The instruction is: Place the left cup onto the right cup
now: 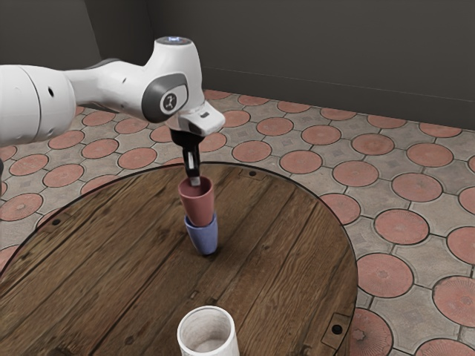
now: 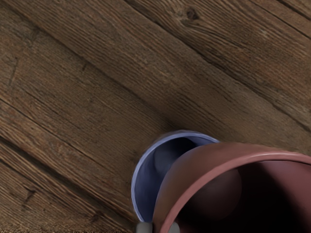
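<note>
A red cup (image 1: 197,202) stands with its base inside a blue cup (image 1: 202,236) near the middle of the round wooden table (image 1: 111,259), leaning slightly. My gripper (image 1: 194,179) comes straight down onto the red cup's far rim, shut on that rim with one finger inside and one outside. In the wrist view the red cup (image 2: 233,194) sits right under my hand, and the blue cup (image 2: 155,179) shows beside and beneath it. A grey fingertip (image 2: 144,227) presses the outside of the red rim.
A white cup (image 1: 208,334) stands near the table's front edge, well clear of the stack. The table edge curves away on the exterior view's right, with a tiled floor (image 1: 386,170) beyond.
</note>
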